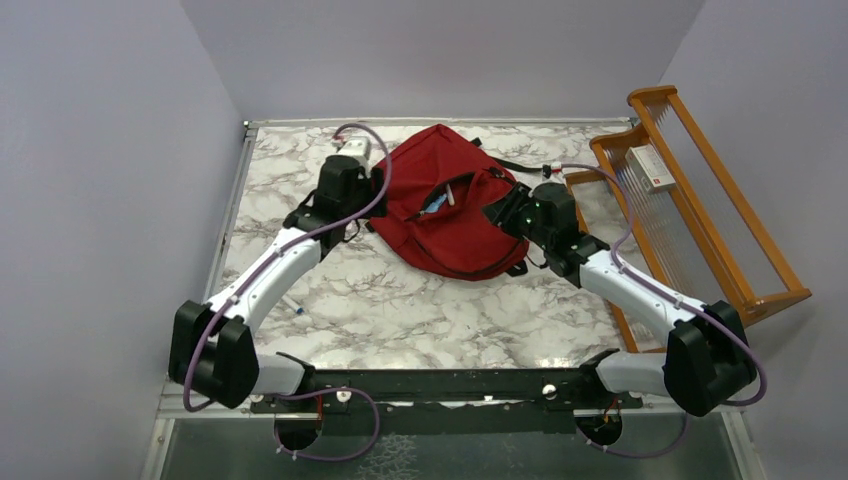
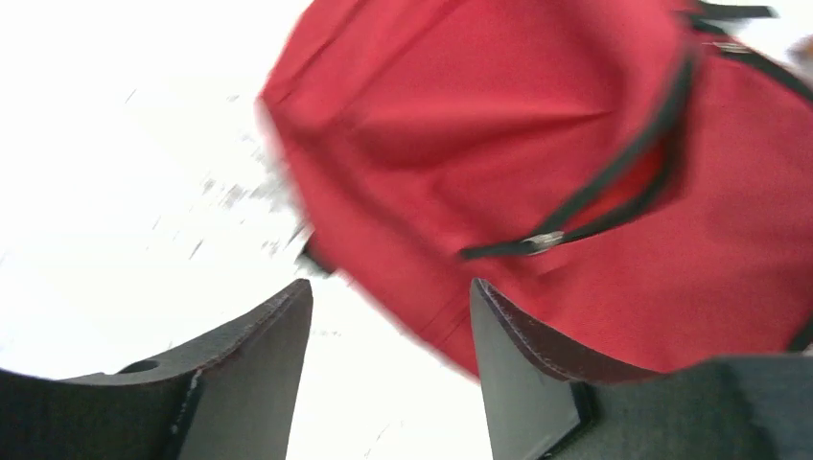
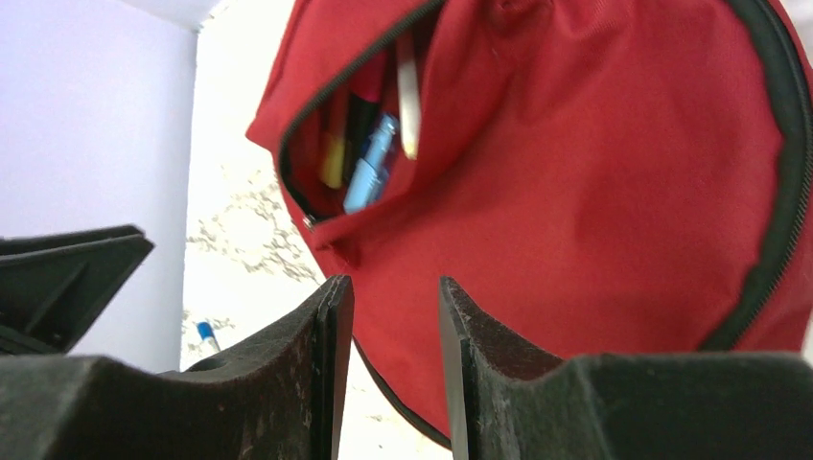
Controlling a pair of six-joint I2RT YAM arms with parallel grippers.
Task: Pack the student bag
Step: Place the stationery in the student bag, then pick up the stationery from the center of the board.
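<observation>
The red student bag [image 1: 450, 200] lies flat at the far middle of the marble table. Its front pocket [image 1: 440, 205] is unzipped and holds several pens. In the right wrist view the pocket [image 3: 316, 125] shows a blue pen [image 3: 369, 163], a yellow one and a white one. My left gripper [image 1: 378, 200] is at the bag's left edge, open and empty; in the left wrist view the bag [image 2: 537, 144] fills the space ahead of the gripper [image 2: 391, 292]. My right gripper [image 1: 505, 212] is at the bag's right side, its jaws a little apart and empty [image 3: 393, 287] over the red fabric [image 3: 614, 192].
A wooden rack [image 1: 700, 200] stands at the right edge of the table with a white box [image 1: 650, 168] on it. A blue-capped pen [image 1: 293, 305] lies on the table left of the bag, and also shows in the right wrist view [image 3: 206, 333]. Walls enclose the table.
</observation>
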